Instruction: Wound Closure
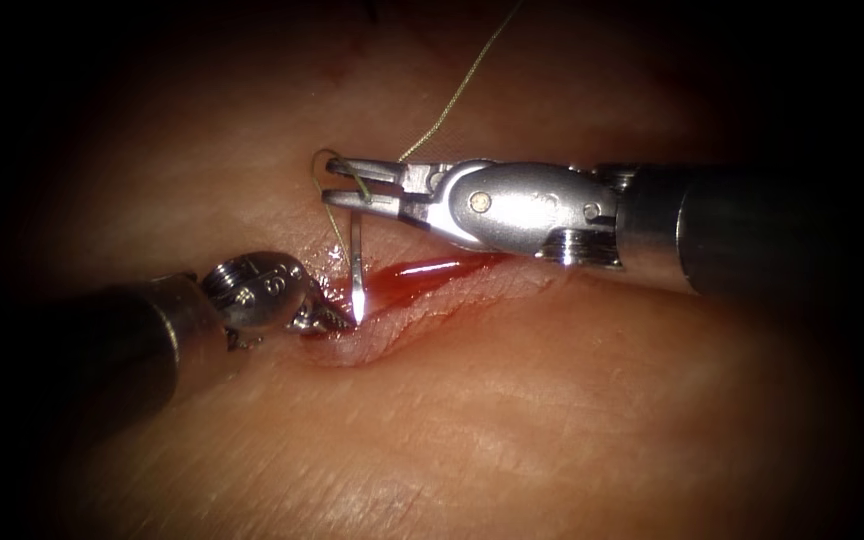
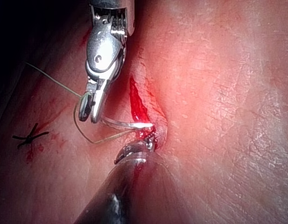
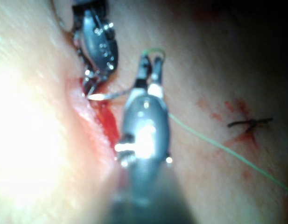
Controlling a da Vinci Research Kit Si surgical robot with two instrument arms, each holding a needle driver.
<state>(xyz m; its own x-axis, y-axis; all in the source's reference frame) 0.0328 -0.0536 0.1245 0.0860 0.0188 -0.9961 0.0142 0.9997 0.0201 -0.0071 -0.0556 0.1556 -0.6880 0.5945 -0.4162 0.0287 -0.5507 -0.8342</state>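
Steel curved needle (image 1: pixel 356 262) hangs from the right arm's silver needle driver (image 1: pixel 347 186), gripped near its thread end; jaws clamped narrow on it, above the cut in the endoscope view. Needle's long axis runs down from those jaws toward the cut, bright tip (image 1: pixel 361 312) at the cut's left end, touching or just over the wound edge; cannot tell if it has entered the tissue. Left arm's silver needle driver (image 1: pixel 330 320) lies just beside that tip, nearer to it than the right tool; its jaws press at the wound edge, cannot tell whether they hold tissue. Thin pale-green thread (image 1: pixel 462 90) loops at the right jaws and trails up and away. Red fluid (image 1: pixel 422 275) pools along the open cut in pale pork tissue (image 1: pixel 552 420). Dark knotted stitch (image 2: pixel 29 137) sits well apart
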